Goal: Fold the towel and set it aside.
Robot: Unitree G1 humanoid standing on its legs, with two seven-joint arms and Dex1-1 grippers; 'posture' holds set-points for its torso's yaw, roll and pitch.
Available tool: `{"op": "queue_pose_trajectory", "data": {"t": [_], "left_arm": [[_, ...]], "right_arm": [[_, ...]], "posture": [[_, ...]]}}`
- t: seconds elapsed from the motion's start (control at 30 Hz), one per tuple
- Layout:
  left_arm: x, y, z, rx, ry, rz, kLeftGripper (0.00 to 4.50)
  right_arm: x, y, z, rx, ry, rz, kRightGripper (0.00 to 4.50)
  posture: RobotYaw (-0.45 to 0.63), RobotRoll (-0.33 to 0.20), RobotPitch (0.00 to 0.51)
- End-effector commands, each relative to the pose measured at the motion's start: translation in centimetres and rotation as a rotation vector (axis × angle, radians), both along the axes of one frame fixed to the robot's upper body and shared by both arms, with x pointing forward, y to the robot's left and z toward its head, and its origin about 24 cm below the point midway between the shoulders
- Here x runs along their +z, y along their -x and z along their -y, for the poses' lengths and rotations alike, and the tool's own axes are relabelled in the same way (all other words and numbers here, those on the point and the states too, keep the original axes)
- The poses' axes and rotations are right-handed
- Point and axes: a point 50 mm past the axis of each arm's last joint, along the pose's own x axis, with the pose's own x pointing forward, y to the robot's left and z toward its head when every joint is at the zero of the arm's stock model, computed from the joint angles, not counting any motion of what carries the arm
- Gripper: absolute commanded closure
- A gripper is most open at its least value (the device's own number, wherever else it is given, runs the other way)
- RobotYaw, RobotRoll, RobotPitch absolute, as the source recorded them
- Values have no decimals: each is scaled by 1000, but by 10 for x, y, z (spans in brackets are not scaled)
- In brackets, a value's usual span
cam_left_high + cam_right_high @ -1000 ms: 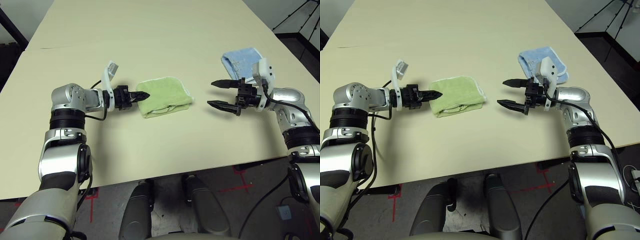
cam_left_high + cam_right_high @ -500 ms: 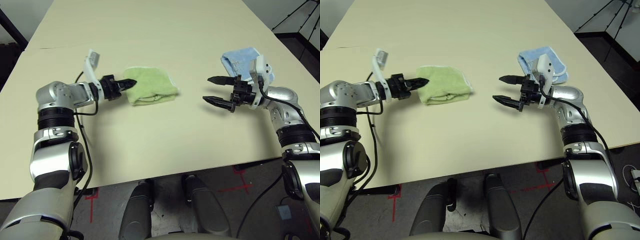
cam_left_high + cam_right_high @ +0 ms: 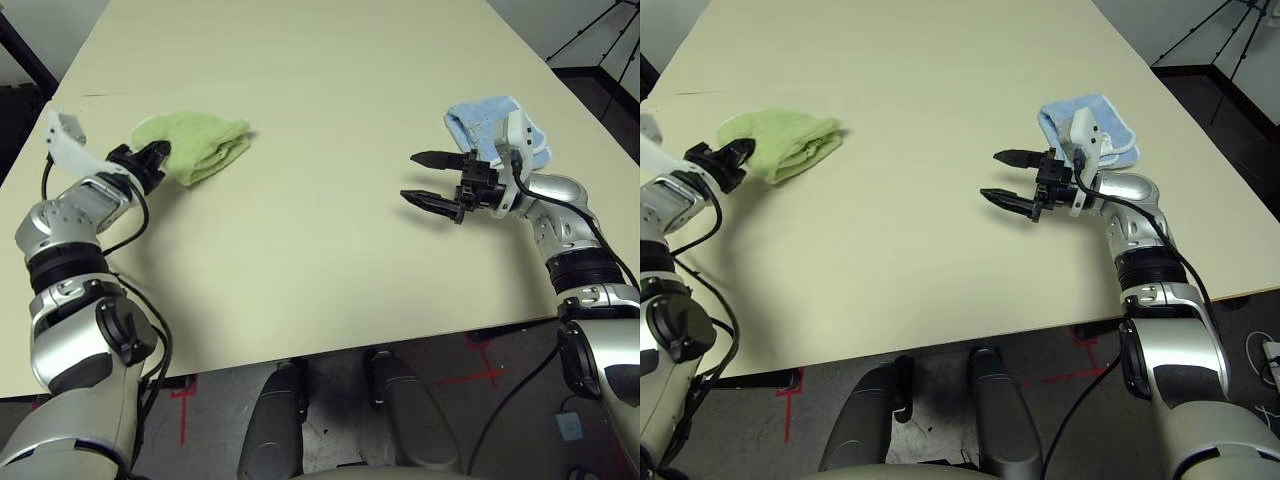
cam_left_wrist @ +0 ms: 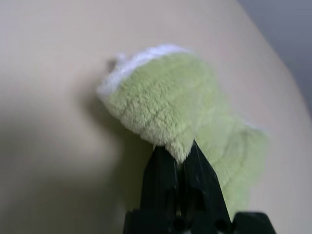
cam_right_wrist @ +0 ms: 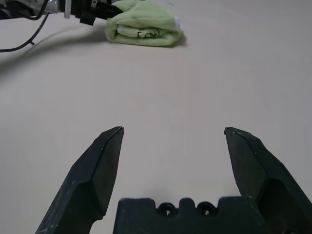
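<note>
Bench (image 3: 300, 260), pale and broad, carries everything. Towel (image 3: 200, 145), green and folded into a thick bundle, lies near the bench's far left side, its white edging showing at one end. Blue cloth (image 3: 490, 120), folded, sits well apart on the right side. Left hand (image 3: 155, 155) is clamped on the towel's near corner, fingers (image 4: 163, 170) pressed together over the terry. Right hand (image 3: 430, 180) hovers just in front of the blue cloth, fingers (image 5: 105, 161) spread wide, gripping nothing.
</note>
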Motion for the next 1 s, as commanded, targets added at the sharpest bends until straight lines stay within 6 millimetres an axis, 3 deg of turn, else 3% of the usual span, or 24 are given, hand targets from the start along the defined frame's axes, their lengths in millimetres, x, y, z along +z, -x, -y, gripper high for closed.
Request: {"op": "queue_pose_trajectory", "data": {"t": [0.03,0.57,0.97,1.0], "left_arm": [[-1,12,-13,125,14,40,4482],[2,32,-20,432,53,112,4482],[-12,35,-15,448,67,-9,4482],[-14,35,-14,446,61,-36,3953]], "right_arm": [[3,0,2,-3,-2,14,0],[5,-1,-2,20,11,14,0],[7,-1,-2,23,18,19,0],[7,-1,-2,23,19,19,0]], "posture": [[-29,0,198],[-14,0,200],[-14,0,203],[-12,0,203]]}}
